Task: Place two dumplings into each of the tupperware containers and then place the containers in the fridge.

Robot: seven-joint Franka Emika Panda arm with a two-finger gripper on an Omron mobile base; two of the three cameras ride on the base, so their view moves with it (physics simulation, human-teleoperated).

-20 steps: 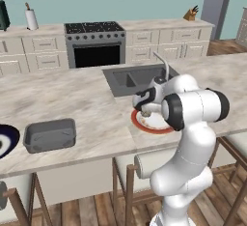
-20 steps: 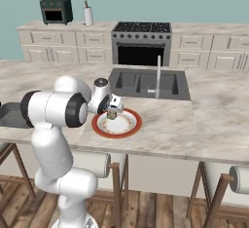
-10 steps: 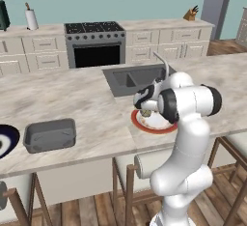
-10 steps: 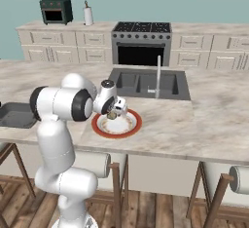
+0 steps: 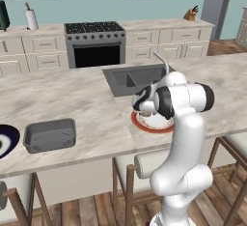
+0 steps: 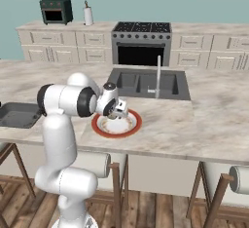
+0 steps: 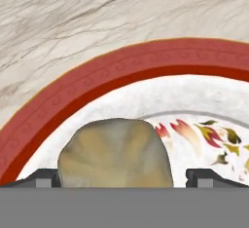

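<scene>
Now claw spread wide, straddling dumpling on red-rimmed plate, fingertips flanking it.

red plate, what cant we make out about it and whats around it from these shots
- Red-rimmed plate: how many dumplings it holds; the gripper hides part of its back side in both base views.
- Dumpling: its lower part is cut off at the hand view's bottom edge.
- Dark blue plate: cut off by the left base view's left edge.
- Tupperware container: plain to see, and empty.
</scene>
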